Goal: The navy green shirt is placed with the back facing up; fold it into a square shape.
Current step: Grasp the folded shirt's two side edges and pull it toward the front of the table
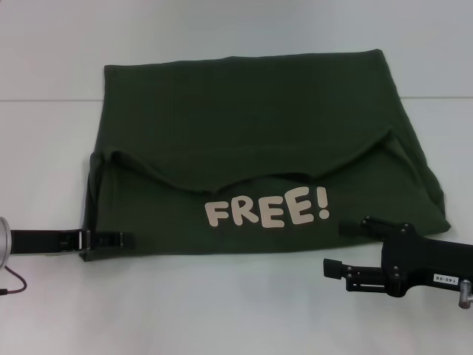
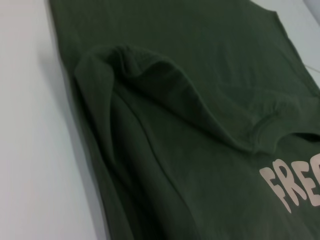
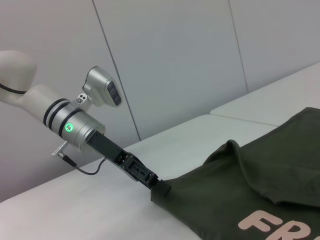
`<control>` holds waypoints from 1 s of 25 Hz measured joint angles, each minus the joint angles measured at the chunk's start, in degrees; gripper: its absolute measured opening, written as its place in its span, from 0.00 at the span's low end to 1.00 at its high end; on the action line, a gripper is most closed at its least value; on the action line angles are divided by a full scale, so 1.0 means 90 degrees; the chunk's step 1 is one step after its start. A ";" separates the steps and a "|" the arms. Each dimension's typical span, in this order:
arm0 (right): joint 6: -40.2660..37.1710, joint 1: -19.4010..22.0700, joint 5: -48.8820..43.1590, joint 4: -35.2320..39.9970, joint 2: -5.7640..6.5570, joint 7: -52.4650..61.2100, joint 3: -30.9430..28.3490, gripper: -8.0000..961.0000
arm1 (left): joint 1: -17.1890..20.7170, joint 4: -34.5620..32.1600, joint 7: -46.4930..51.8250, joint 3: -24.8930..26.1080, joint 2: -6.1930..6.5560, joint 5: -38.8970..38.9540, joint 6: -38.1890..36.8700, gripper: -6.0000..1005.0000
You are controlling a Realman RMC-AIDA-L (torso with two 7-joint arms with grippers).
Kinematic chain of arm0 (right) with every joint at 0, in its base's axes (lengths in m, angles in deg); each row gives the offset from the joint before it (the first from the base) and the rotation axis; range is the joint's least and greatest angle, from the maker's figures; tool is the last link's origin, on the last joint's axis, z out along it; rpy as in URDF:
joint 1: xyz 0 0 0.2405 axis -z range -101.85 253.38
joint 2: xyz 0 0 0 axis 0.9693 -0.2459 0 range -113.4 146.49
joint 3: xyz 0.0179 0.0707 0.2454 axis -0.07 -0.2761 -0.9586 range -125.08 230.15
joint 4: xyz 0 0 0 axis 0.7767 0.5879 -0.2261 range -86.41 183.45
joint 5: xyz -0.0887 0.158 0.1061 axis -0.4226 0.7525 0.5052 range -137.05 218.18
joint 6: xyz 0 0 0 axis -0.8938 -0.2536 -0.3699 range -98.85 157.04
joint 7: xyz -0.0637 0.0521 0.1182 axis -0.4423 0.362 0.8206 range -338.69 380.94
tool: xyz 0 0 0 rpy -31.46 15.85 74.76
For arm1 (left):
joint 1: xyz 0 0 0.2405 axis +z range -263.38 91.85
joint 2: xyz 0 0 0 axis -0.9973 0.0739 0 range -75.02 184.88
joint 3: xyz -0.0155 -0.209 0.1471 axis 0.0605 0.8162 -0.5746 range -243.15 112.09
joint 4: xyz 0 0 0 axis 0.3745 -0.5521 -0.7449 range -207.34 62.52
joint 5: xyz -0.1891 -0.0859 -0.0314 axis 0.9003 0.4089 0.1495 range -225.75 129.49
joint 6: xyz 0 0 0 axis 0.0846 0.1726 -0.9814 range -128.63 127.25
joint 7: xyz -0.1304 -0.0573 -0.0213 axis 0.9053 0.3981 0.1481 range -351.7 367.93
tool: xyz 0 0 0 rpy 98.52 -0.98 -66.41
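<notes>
The navy green shirt (image 1: 251,140) lies on the table (image 1: 236,310); left claw (image 1: 111,239) at its near-left corner, right claw (image 1: 347,248) near-right.

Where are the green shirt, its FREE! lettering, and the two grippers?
navy green shirt (image 1: 244,103): head view, plain far panel.
FREE! lettering (image 1: 266,208): head view, middle letters.
left gripper (image 1: 111,239): head view, fingertips at the shirt's near corner.
right gripper (image 1: 344,248): head view, between its fingertips.

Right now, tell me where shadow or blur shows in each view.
Head view: even light, dark olive-green short-sleeved cotton T-shirt sharp. Left wrist view: soft focus, shadow under the raised fold. Right wrist view: left gripper sharp on the shirt's corner, faint shadow beneath.
</notes>
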 joint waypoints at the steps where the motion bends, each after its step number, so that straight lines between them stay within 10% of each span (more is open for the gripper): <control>1: -0.0002 0.0001 0.0001 0.0003 0.0000 0.0004 -0.0003 0.96 | -0.0008 -0.0004 0.0001 -0.0004 0.0000 -0.0003 0.0009 0.91; 16: 0.0028 0.0006 0.0012 0.0267 0.0077 0.0643 -0.0286 0.95 | -0.0064 -0.0004 -0.0017 -0.0010 0.0005 -0.0128 0.0006 0.25; 21: 0.0531 0.0043 -0.0190 0.1407 0.0127 0.2696 -0.0313 0.95 | -0.0063 -0.0010 -0.0038 -0.0009 0.0009 -0.0149 -0.0032 0.10; 25: 0.0652 -0.0199 -0.1175 0.2397 0.0466 0.5294 -0.0213 0.95 | -0.0069 -0.0013 -0.0020 -0.0009 0.0025 -0.0151 -0.0041 0.05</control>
